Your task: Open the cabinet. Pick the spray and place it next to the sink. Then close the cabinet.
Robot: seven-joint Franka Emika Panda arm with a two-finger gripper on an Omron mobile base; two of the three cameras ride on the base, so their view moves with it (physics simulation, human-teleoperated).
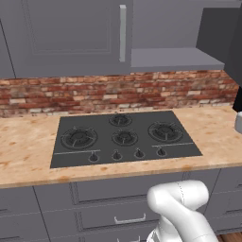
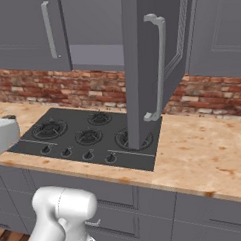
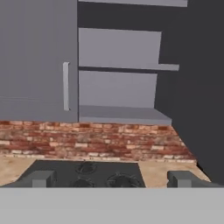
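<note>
Nearest you, your pincer [image 3: 112, 178] stands wide open, holding nothing, above the stove [image 1: 124, 137] on the tabletop [image 1: 23, 146]. Beyond, the cabinet [image 3: 118, 87] has its right door [image 2: 149, 66] swung open, left door [image 1: 71, 33] shut, shelves [image 3: 127, 66] bare.

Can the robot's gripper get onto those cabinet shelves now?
Probably yes: the cabinet's right door stands swung open, the left door is shut, and the open gripper faces the bare shelves with nothing between.
</note>
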